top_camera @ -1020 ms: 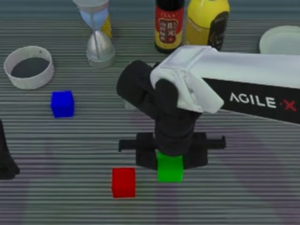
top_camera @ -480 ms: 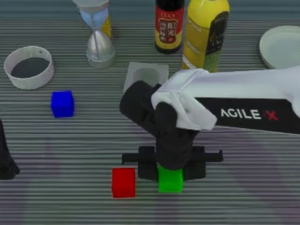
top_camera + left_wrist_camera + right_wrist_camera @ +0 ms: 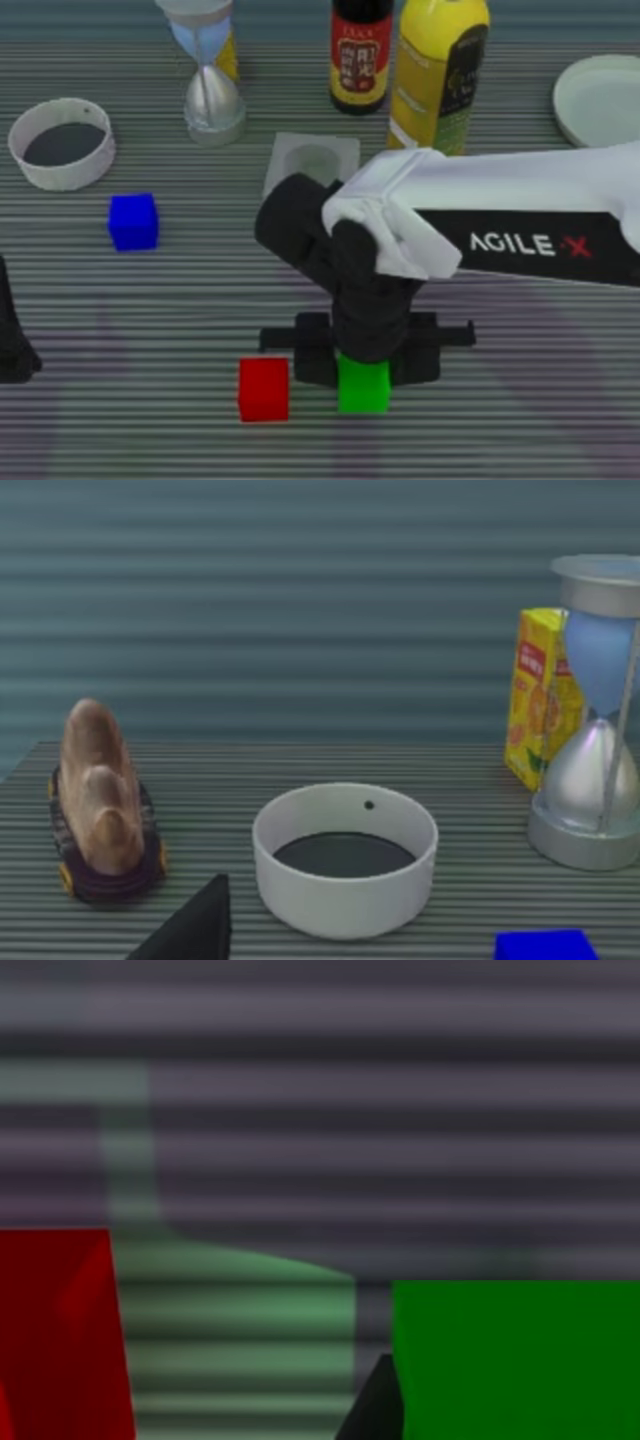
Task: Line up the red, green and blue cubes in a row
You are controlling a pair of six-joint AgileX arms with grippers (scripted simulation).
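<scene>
The green cube [image 3: 363,388] sits low over the table near the front edge, with my right gripper [image 3: 364,372] shut on it from above. In the right wrist view the green cube [image 3: 515,1360] shows with a black fingertip [image 3: 375,1405] against its side. The red cube [image 3: 263,389] lies just left of it, a narrow gap between them; the right wrist view has the red cube [image 3: 55,1335] at its edge. The blue cube [image 3: 133,221] rests apart at the left, also seen as the blue cube [image 3: 545,945] in the left wrist view. My left gripper [image 3: 12,350] is parked at the table's left edge.
A white bowl [image 3: 62,143] stands at the back left and an hourglass [image 3: 210,90] to its right. A soy sauce bottle [image 3: 360,55], a yellow bottle [image 3: 440,70] and a white plate [image 3: 600,98] line the back. A grey block with a hollow [image 3: 313,163] lies behind my right arm.
My right arm drew slightly forward and lower with the green cube, uncovering the grey block. Over the last half second it has hardly moved. The red and blue cubes stayed put.
</scene>
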